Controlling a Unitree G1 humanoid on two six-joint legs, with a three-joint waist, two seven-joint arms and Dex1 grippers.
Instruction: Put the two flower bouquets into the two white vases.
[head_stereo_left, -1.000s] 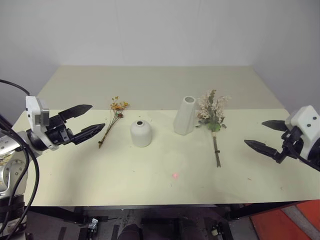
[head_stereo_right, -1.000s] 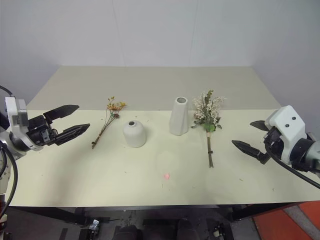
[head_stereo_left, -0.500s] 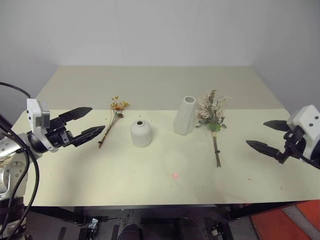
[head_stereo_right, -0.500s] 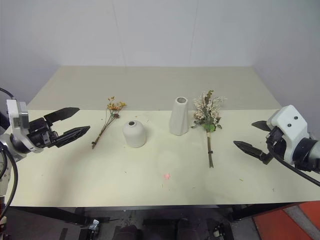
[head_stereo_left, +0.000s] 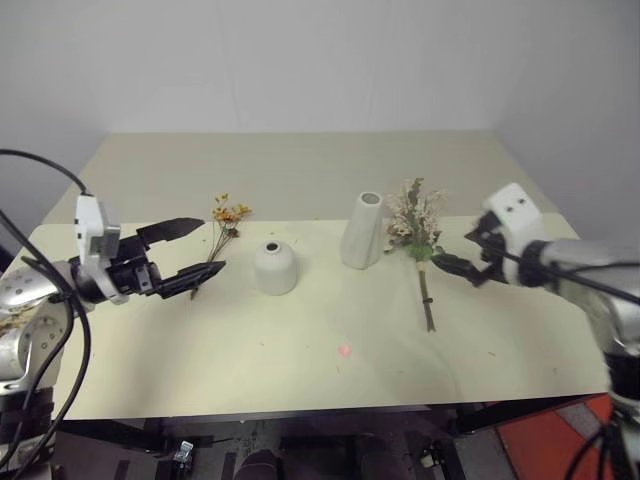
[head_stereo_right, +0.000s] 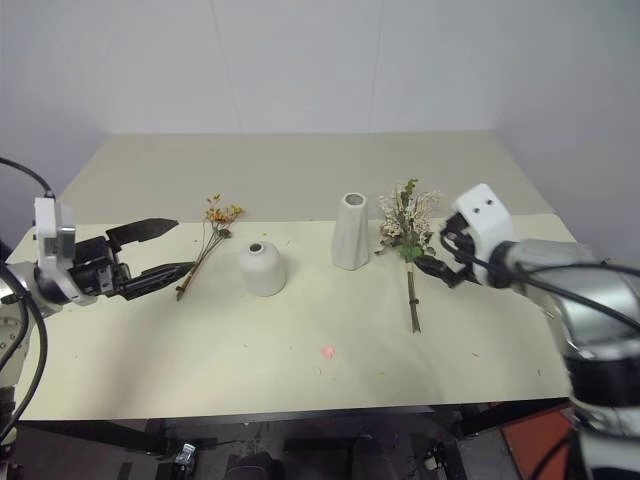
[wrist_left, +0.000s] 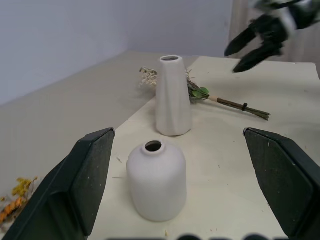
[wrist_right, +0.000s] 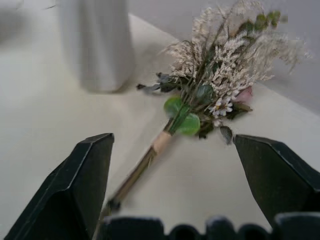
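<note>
Desk (head_stereo_left: 300, 360): pale cream top, carrying both vases and both bouquets, all lying or standing apart from each other.
Left end effector (head_stereo_left: 192, 252): fingers spread wide, nothing between them, held above the desk and aimed toward the squat vase.
Right end effector (head_stereo_left: 462, 253): fingers wide apart, empty, tilted down just beside the large bouquet, above its wrapped stems.
Squat vase (wrist_left: 156, 180): short rounded white dome with a small hole on top, upright, straight ahead of the left end effector, between its two fingers in the left wrist view.
Tall vase (head_stereo_left: 360, 231): slim, tapered, white, upright, beyond the squat vase from the left end effector; just beside the large bouquet's head.
Large bouquet (wrist_right: 220, 80): flat on the desk directly ahead of the right end effector, cream sprigs and green leaves at the head, a hint of pink, bound stems trailing toward the desk's near edge.
Thin bouquet (head_stereo_left: 222, 232): small orange-yellow flowers on sparse stems, flat on the desk, stem ends near the left end effector's fingertips, not touched.
</note>
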